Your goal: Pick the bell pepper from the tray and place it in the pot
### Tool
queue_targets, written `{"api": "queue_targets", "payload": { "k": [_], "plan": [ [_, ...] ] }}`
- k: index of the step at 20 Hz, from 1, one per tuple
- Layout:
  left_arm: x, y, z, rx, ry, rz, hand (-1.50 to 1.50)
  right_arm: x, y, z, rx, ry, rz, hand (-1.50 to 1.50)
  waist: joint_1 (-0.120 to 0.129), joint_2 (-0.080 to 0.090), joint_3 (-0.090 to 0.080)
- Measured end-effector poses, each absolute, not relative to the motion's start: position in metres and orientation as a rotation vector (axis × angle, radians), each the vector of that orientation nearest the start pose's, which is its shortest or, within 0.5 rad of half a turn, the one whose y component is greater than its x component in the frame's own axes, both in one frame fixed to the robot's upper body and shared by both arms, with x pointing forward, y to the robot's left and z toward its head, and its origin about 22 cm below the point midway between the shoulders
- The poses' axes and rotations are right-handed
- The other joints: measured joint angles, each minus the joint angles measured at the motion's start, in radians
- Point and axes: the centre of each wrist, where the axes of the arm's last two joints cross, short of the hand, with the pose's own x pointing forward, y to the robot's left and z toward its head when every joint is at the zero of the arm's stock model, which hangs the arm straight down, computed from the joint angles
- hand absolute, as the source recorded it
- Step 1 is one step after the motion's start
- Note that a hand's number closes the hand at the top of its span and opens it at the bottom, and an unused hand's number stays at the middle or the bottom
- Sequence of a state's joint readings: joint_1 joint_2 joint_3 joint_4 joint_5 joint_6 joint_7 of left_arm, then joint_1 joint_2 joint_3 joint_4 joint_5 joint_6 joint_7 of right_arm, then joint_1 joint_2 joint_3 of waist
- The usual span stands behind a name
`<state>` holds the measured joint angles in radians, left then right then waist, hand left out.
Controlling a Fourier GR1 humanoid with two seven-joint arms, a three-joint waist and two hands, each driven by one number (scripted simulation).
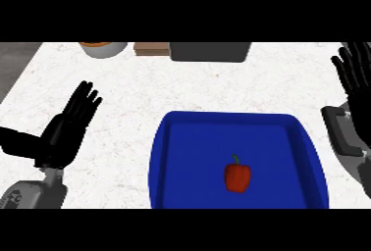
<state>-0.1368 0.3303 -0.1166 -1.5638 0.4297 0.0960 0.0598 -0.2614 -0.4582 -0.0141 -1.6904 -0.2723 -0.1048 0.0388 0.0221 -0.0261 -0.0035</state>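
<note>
Spanning the whole view, the counter (145,88) presents a white, faintly speckled, stone-like top. On it sits the tray (161,166), a deep blue rectangle with rounded corners and a raised, smooth rim; it lies between the two hands, closer to the right hand than to the left. The left hand (69,130) rests open just outside the tray's left wall, fingers straight and spread, holding nothing. The right hand (357,73) shows at the view's right edge, beyond the tray's far right corner, likewise open with straight fingers and empty. Far ahead of both hands stand a dark grey container (210,51), cut off by the view, a round grey vessel (101,49) with an orange inside, and a small brown block (150,48); the pot is the grey vessel with a black handle at the view's right edge, by the right hand. The bell pepper (238,178) lies alone on the tray floor, inward of the right hand and nearer the robot's body. It is red and glossy with a thin green stem (235,160). Expect a light, hollow, fairly stiff body with slippery skin. Take hold across the widest part of the body, not by the stem, which could snap.
</note>
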Motion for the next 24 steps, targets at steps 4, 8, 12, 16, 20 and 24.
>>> {"api": "queue_targets", "payload": {
  "k": [4, 8, 12, 16, 20, 24],
  "plan": [
    [0.270, 0.263, 0.053, -0.082, -1.577, 0.000, 0.00, 0.293, -0.251, 0.117, 0.068, -1.830, 0.201, -1.50, 0.000, 0.016, 0.003],
    [0.271, 0.260, 0.053, -0.042, -1.544, -0.031, 0.00, 0.293, -0.223, 0.110, 0.039, -1.768, 0.488, -1.50, 0.012, 0.017, -0.007],
    [0.268, 0.257, 0.053, 0.002, -1.501, -0.006, 0.00, 0.266, -0.210, 0.085, -0.173, -1.876, 0.515, -1.50, -0.023, 0.015, 0.000],
    [0.265, 0.252, 0.055, 0.021, -1.475, 0.008, 0.00, 0.222, -0.213, 0.083, -0.240, -1.975, 0.615, -1.50, -0.041, 0.016, 0.002],
    [0.263, 0.244, 0.056, 0.024, -1.468, 0.008, 0.00, 0.196, -0.228, 0.103, -0.378, -1.915, 0.768, -1.50, -0.046, 0.017, 0.002],
    [0.262, 0.242, 0.058, 0.029, -1.463, 0.001, 0.00, 0.179, -0.235, 0.141, -0.476, -1.810, 0.920, -1.50, -0.043, 0.018, 0.001]
  ]
}}
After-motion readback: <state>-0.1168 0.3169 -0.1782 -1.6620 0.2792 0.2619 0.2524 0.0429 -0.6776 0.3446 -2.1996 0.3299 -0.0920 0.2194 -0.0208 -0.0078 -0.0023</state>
